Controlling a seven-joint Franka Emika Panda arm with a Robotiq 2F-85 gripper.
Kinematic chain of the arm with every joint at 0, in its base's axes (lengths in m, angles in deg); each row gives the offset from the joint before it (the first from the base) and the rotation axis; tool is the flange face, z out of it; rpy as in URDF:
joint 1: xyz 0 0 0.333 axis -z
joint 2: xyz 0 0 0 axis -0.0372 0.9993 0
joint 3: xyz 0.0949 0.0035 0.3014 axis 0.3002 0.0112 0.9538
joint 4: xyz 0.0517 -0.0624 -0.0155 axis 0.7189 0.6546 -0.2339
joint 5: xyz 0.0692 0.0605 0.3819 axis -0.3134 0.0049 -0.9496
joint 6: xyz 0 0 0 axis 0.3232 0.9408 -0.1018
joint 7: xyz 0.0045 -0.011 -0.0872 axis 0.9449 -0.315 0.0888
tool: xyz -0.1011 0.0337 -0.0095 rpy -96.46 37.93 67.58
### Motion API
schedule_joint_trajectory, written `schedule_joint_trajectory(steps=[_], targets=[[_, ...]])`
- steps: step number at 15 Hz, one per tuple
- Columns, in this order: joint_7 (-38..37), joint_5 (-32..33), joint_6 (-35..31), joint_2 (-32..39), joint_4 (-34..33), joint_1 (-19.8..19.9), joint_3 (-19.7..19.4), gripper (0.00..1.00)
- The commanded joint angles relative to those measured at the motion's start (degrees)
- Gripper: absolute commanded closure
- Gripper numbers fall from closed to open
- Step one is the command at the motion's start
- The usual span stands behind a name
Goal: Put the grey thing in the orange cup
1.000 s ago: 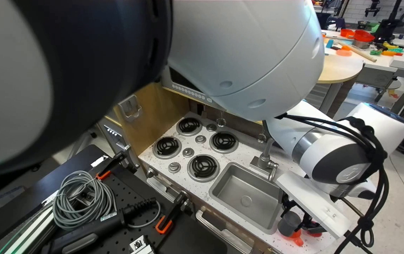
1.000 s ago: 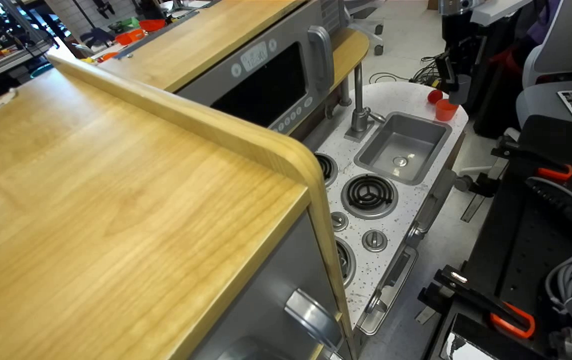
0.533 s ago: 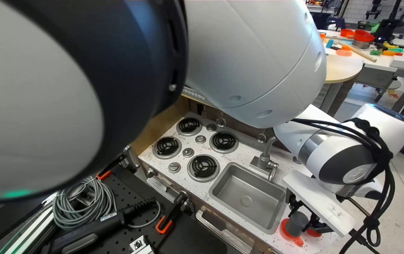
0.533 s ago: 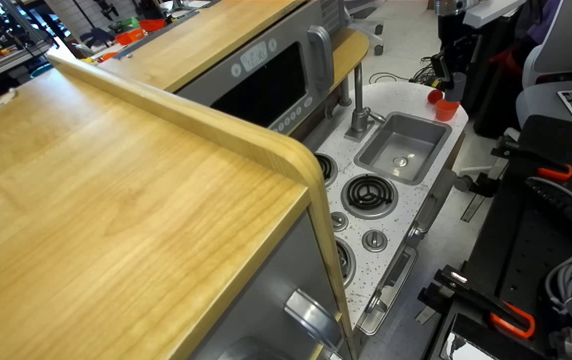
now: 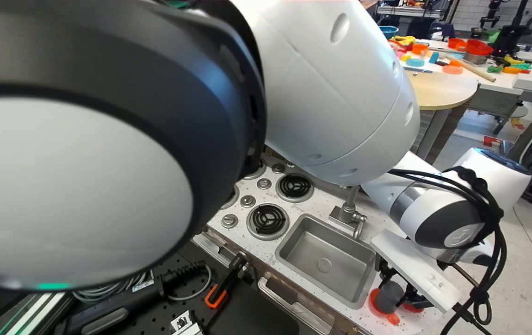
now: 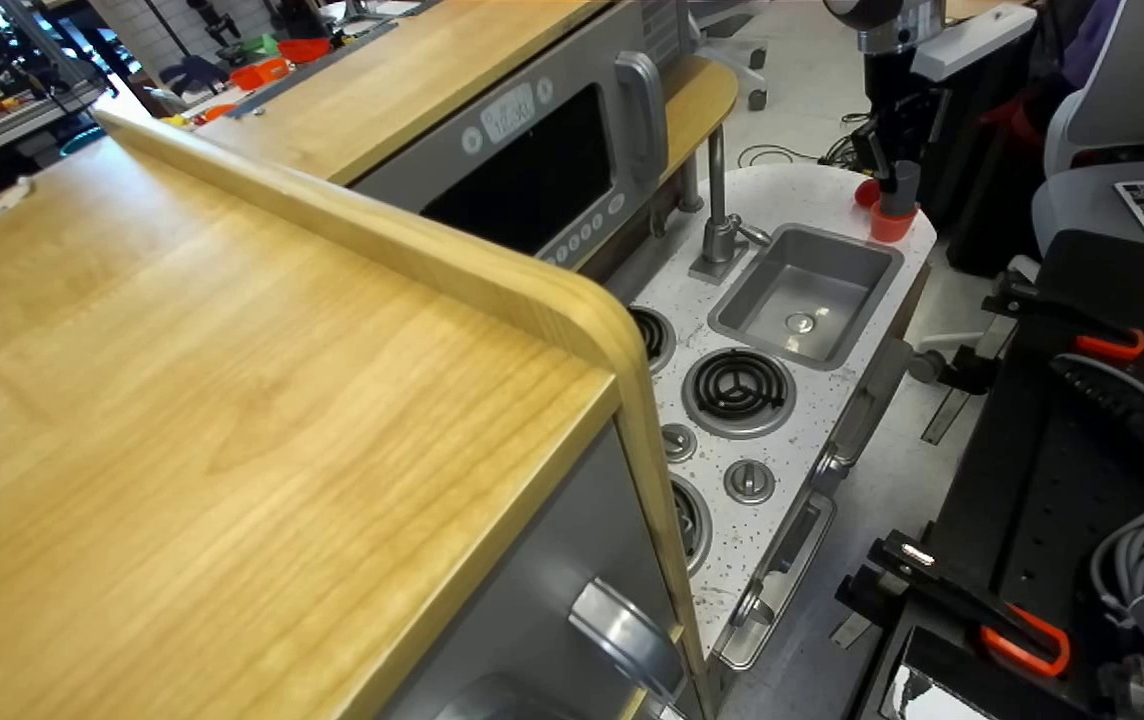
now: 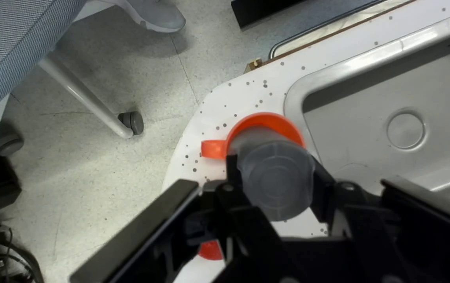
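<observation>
The grey thing (image 7: 277,182) is a dull-grey, cup-like object with a round end facing the wrist camera. My gripper (image 7: 275,171) is shut on its sides, one finger on each side. The grey thing also shows in both exterior views (image 5: 390,297) (image 6: 901,186). The orange cup (image 7: 290,129) stands upright on the white counter beside the sink, its handle pointing away from the sink. It shows in both exterior views (image 5: 374,303) (image 6: 890,228). The grey thing's lower end is at the orange cup's mouth and seems to dip inside; how deep I cannot tell.
The grey sink (image 7: 370,157) lies right beside the orange cup. A red round object (image 6: 868,193) sits close to the cup, partly behind my gripper in the wrist view (image 7: 211,250). The tap (image 5: 349,211) stands at the sink's back. The counter's rounded edge is near the cup.
The grey thing, held throughout, has moved over the orange cup and come down to its mouth. The arm has shifted with it. The orange cup stays in place.
</observation>
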Motion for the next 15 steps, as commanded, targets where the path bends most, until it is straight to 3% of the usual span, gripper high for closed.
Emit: schedule_joint_trajectory(steps=[1,2,6,15], targets=[[-1.27,-0.22,1.71,2.93,-4.51,0.03,-0.04,0.34],[-1.26,-0.2,1.81,3.06,-4.7,0.02,0.0,0.31],[-0.14,-0.52,2.4,1.35,-3.84,0.2,0.74,0.02],[13.62,2.61,1.51,-11.37,8.43,0.05,0.1,0.0]])
